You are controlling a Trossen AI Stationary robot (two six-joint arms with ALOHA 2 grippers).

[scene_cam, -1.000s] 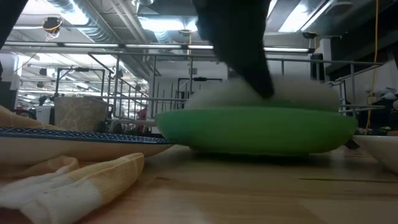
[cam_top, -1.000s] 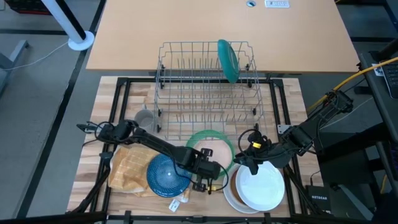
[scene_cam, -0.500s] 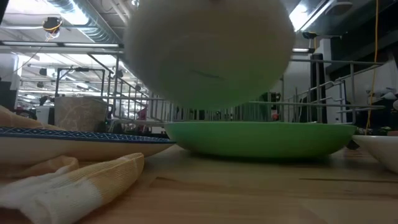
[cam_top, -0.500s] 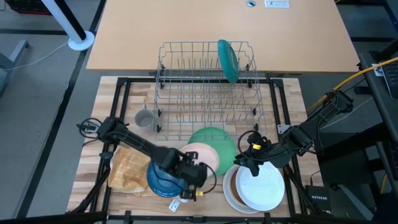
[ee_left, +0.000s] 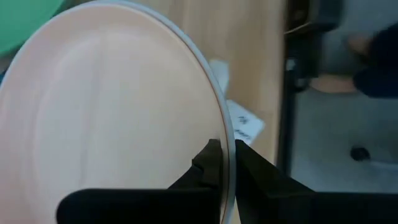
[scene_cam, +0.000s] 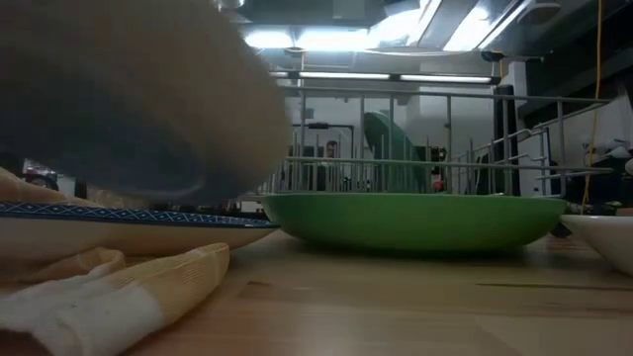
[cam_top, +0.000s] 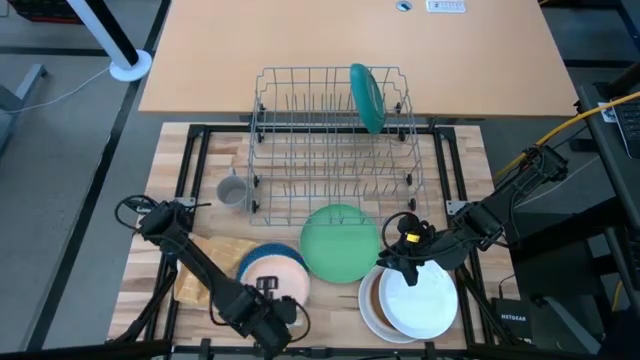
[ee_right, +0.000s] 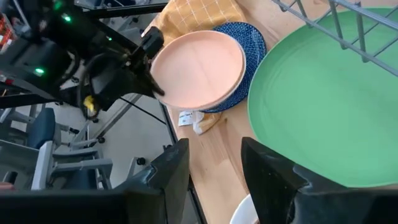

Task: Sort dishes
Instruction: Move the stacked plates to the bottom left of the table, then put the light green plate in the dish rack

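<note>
My left gripper (ee_left: 225, 155) is shut on a small peach plate (cam_top: 281, 276), which hovers low over the blue patterned plate (cam_top: 256, 262) near the table's near edge. The blue plate lies partly on the yellow checked cloth (cam_top: 212, 266). A large green plate (cam_top: 340, 242) lies flat in front of the wire rack (cam_top: 330, 140). A teal plate (cam_top: 365, 97) stands on edge in the rack. A white plate (cam_top: 422, 300) sits in a brown dish (cam_top: 368, 305). A grey mug (cam_top: 232, 192) stands left of the rack. My right gripper (ee_right: 217, 171) is open, between the green and white plates. My left gripper pinches the peach plate's rim (ee_left: 219, 127) between its two fingers (ee_left: 210, 163), one on the upper face and one underneath. The fingers come nearly straight down from above. The plate is held close over the blue plate (ee_right: 250, 50); whether they touch, I cannot tell.
The rack takes up the table's far middle. A small white paper tag (ee_right: 186, 117) lies near the blue plate at the near edge. Bare wood shows on the table's left side, around the mug. In the low view the peach plate's underside (scene_cam: 138, 99) fills the upper left.
My left gripper has lifted the peach plate off the green plate and carried it toward the table's left and near edge, to a place over the blue plate. The green plate now lies bare. My right arm has kept still.
</note>
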